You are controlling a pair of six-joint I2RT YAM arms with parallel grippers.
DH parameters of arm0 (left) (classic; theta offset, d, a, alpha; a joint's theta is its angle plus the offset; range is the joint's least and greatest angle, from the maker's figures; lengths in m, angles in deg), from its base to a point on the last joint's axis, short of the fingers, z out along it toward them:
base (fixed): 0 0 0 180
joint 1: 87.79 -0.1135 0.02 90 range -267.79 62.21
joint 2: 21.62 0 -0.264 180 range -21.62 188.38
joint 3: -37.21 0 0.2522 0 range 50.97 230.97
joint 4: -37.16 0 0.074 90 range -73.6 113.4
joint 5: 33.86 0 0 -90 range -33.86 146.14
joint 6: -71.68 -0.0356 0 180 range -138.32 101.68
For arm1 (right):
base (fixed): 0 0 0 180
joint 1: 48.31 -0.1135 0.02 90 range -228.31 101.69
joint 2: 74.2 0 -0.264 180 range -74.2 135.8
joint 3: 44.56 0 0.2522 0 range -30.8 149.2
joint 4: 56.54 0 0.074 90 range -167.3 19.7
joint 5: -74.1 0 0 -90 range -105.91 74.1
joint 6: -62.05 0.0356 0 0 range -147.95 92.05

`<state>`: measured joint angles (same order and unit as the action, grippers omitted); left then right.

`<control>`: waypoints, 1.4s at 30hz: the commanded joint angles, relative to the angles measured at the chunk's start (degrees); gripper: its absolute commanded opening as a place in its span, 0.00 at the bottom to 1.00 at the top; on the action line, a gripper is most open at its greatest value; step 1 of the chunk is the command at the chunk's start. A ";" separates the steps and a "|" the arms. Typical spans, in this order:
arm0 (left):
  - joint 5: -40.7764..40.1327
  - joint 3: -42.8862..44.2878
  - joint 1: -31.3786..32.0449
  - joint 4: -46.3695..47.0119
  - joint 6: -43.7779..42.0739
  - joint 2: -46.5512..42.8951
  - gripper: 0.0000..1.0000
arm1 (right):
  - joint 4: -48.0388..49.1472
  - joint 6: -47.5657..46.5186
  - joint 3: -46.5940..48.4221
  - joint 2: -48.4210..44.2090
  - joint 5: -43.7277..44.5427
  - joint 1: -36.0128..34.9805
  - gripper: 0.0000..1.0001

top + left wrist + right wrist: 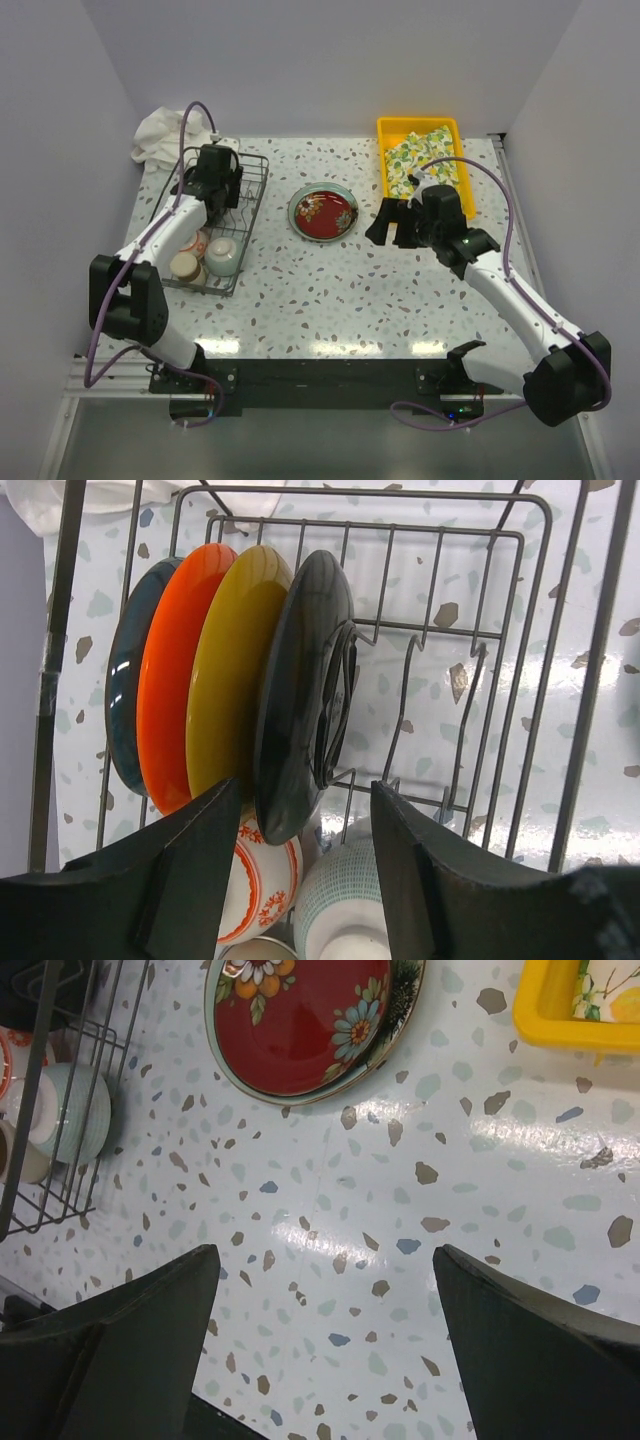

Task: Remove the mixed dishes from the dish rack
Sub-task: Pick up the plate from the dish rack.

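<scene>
Dark plate [300, 690], one of four standing upright in the dish rack [470, 730], its lower rim between the parted fingers of the left gripper [304, 786], which is not clamped on it. Red patterned plate [300, 1030] lies on the table [480, 1190] ahead of the right gripper [325, 1255], spread wide and empty.

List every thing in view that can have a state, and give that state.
dish rack: partly loaded
racked plates: four, standing upright
red patterned plate: lying flat on the table, outside the rack
red-white bowl: in the rack, below the plates
left gripper: open, over the rack
right gripper: open, empty, above the table
yellow tray: holding a lemon-print cloth
</scene>
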<state>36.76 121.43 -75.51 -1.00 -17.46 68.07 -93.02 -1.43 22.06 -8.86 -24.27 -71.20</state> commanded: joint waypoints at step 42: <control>9.00 6.71 -4.45 2.96 -1.30 3.13 0.00 | 2.68 -1.48 -3.20 -1.53 -1.48 0.22 0.98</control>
<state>42.03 124.80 -79.51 -0.96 -19.51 75.41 -92.56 -2.89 19.31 -8.86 -24.66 -71.11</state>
